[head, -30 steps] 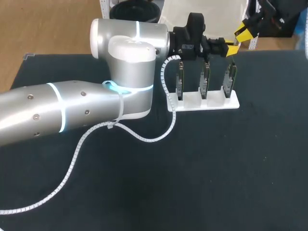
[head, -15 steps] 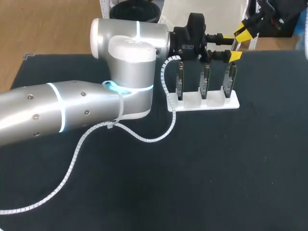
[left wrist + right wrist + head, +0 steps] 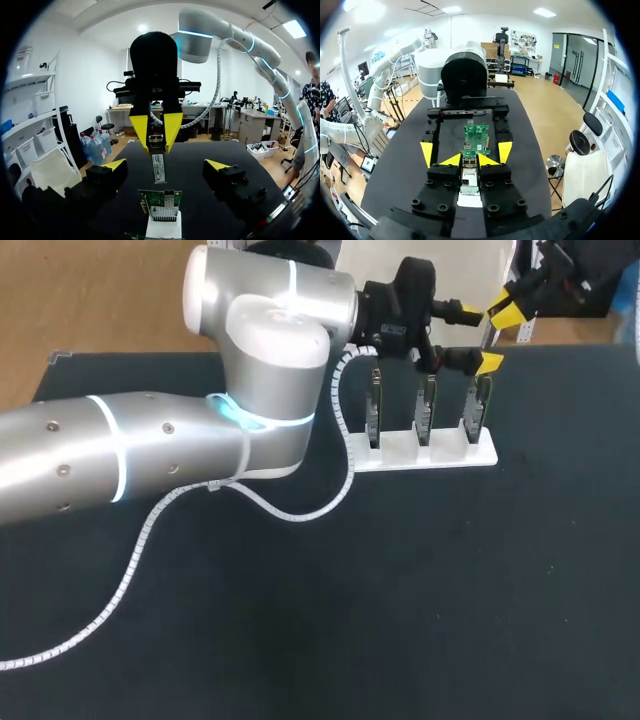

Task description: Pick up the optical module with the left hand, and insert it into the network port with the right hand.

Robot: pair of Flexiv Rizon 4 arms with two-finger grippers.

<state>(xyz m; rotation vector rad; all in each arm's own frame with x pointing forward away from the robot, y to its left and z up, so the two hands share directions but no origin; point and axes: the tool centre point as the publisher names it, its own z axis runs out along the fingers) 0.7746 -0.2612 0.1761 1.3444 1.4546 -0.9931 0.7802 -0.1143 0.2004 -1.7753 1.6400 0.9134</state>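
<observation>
Optical module point(image 3: 158, 167), pinched between right jaws

In the head view the right gripper point(image 3: 508, 310) shows but its arm is cut off, the cards point(image 3: 427, 405) are too small for detail, and the module point(image 3: 158, 167) has its top hidden between that gripper's tips (left wrist view).

Furniture in view: a black matte table point(image 3: 450, 590) is filling nearly the whole head view, left to right and near to far. Its far edge is running straight across, and the far-left corner is showing. Tiny pale specks are dotting the right part. Light is falling evenly across it.
</observation>
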